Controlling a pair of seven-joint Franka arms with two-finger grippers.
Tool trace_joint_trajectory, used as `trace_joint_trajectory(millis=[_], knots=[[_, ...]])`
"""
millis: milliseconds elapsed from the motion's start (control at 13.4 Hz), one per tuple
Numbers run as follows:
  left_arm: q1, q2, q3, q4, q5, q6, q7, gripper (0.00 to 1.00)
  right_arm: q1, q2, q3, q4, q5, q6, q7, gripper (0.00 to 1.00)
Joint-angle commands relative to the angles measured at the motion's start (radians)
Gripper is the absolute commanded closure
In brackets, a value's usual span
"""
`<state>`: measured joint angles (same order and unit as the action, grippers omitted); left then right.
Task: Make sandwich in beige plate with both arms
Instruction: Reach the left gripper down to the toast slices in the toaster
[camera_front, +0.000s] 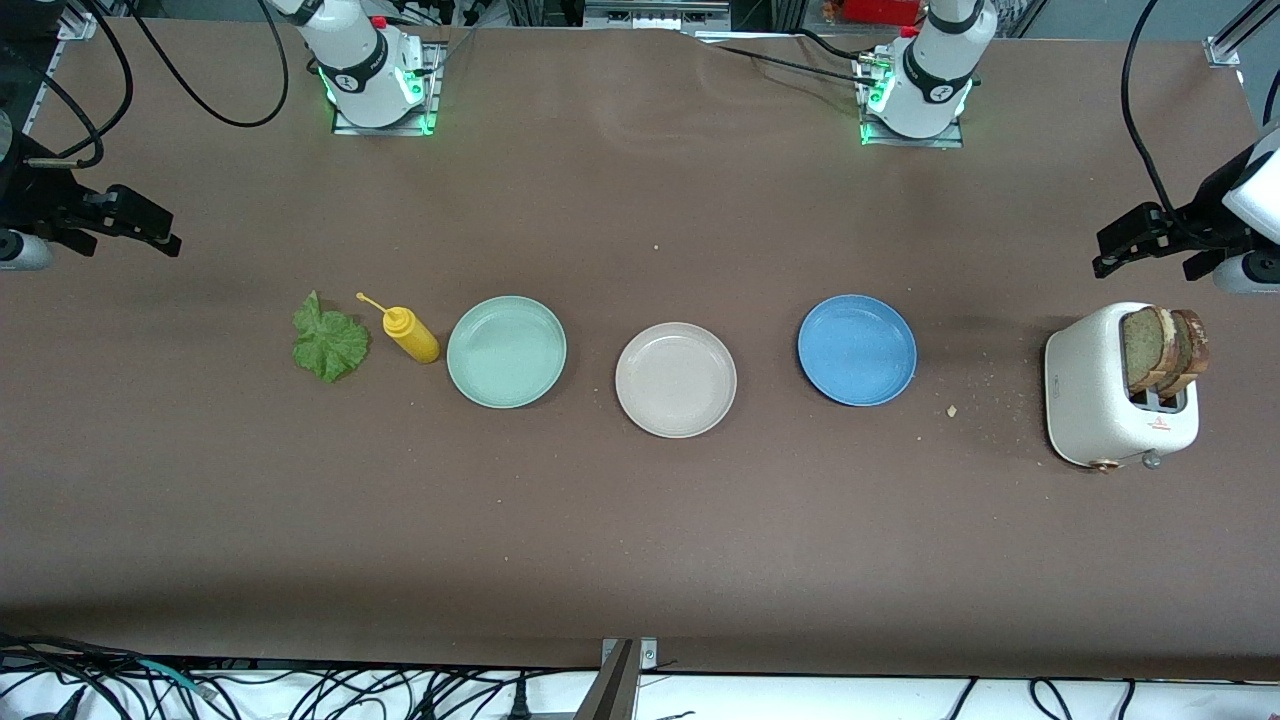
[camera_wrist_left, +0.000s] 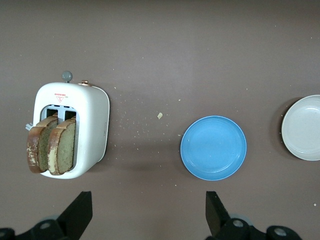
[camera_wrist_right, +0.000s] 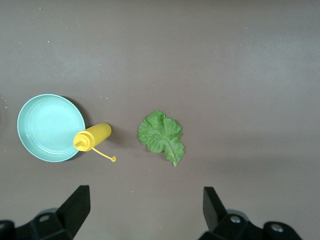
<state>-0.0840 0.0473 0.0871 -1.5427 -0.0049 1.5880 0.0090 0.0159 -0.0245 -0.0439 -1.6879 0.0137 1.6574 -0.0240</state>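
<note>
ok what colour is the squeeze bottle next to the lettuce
Yellow: the squeeze bottle shows best in the right wrist view, beside the lettuce leaf.

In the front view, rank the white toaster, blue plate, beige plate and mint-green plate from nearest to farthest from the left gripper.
1. White toaster, at the left arm's end, next to the open left gripper.
2. Round blue plate, next along.
3. Round beige plate, mid-table.
4. Round mint-green plate, toward the right arm's end.
</note>
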Motion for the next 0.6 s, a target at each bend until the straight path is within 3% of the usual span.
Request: trace_joint_trajectory(millis=[0, 521], knots=[[0.012, 0.012, -0.006, 0.003, -0.024, -0.002, 0.022, 0.00, 0.001, -0.005, -0.007, 0.005, 0.009, -0.013, -0.014, 0.00], [0.092, 0.075, -0.003, -0.016, -0.014, 0.027, 0.106, 0.00, 0.003, -0.006, -0.002, 0.005, 0.008, -0.010, -0.014, 0.00]])
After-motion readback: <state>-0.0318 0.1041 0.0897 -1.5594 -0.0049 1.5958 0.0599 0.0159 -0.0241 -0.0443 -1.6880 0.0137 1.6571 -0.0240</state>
